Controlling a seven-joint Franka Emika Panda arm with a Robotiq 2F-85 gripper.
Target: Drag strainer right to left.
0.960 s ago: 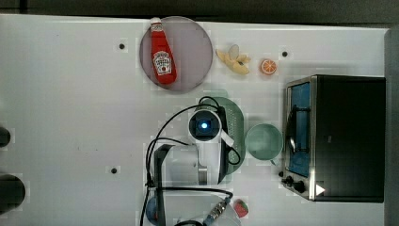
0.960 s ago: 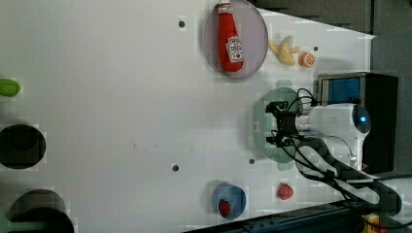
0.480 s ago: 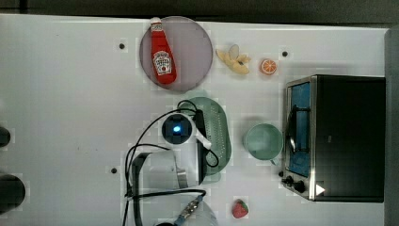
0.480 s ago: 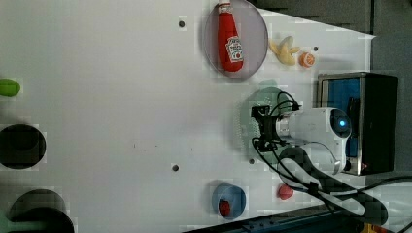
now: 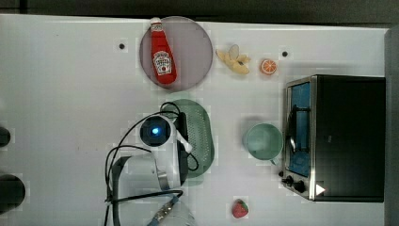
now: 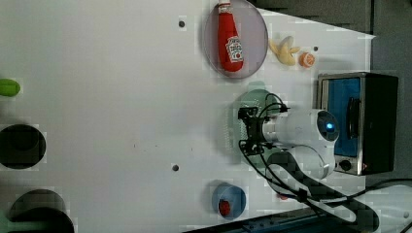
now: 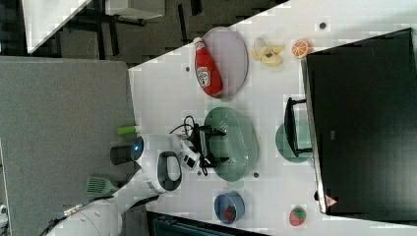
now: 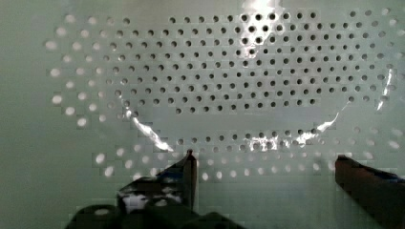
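Observation:
The strainer (image 5: 201,128) is a pale green oblong tray with many small holes, lying mid-table below the plate in the top view. My gripper (image 5: 185,137) reaches down into the side of it that is on the top view's left. In the wrist view the perforated floor of the strainer (image 8: 248,86) lies close, and my gripper (image 8: 267,167) stands open, its two dark fingertips (image 8: 189,170) spread wide inside the tray with nothing between them. The right view shows the gripper (image 7: 212,145) over the strainer (image 7: 241,140). The left view shows the gripper (image 6: 243,130) on the strainer (image 6: 253,97).
A ketchup bottle (image 5: 162,59) lies on a round grey plate (image 5: 193,52) just beyond the strainer. A green cup (image 5: 262,141) and a toaster oven (image 5: 334,136) stand to the top view's right. Banana pieces (image 5: 234,60), an orange (image 5: 268,66), a strawberry (image 5: 239,208) and a blue bowl (image 6: 227,200) lie around.
The arm and the strainer have slid together toward the top view's left, away from the green cup. The fingers stayed spread.

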